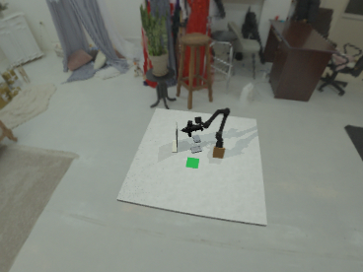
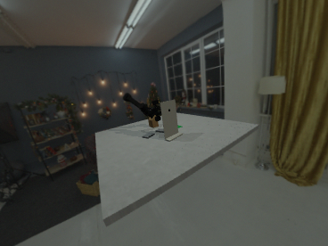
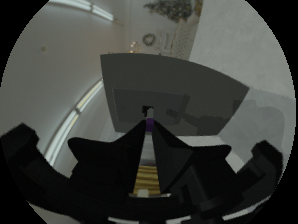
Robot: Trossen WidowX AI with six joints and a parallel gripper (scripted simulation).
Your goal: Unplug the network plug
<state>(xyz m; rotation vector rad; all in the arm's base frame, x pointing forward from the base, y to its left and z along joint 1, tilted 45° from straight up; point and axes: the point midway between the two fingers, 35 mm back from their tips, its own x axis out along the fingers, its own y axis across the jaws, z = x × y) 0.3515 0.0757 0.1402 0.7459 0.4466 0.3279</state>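
Observation:
The upright white panel (image 1: 175,138) (image 2: 169,118) (image 3: 193,90) stands on the table. My gripper (image 1: 184,130) (image 3: 149,123) reaches level toward the panel's face and is shut on the small network plug (image 3: 150,121), of which only a purple tip shows between the fingertips in the wrist view. The plug is right by the panel; I cannot tell whether it sits in the socket or just outside it. The green marked square (image 1: 192,163) (image 2: 180,127) lies flat on the table, in front of the panel and the arm in the top view.
Two small grey blocks (image 1: 196,139) (image 1: 196,148) lie on the table (image 1: 207,192) (image 2: 147,156) below the arm. The arm's brown base (image 1: 219,152) stands to the right of them. A stool (image 1: 196,69) and plant stand (image 1: 160,74) stand beyond the table.

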